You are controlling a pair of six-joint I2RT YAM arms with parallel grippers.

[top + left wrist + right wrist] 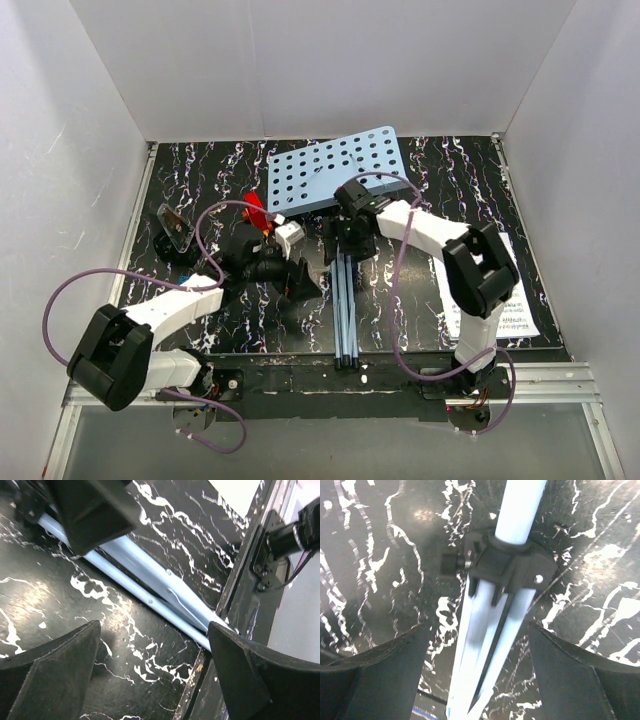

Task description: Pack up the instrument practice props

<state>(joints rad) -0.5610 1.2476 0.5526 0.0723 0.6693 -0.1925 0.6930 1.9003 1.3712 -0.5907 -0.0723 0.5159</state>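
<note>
Music stand (338,172) lies flat on counter (470,180), legs (345,320) folded toward near edge. Sheet music (520,312) at right, under right arm. Right claw (480,655) apart, straddling legs below collar (512,567), no contact. Left claw (155,660) apart beside legs. Suggest centring right on the bundle before closing, with left supporting the lower end.
</note>
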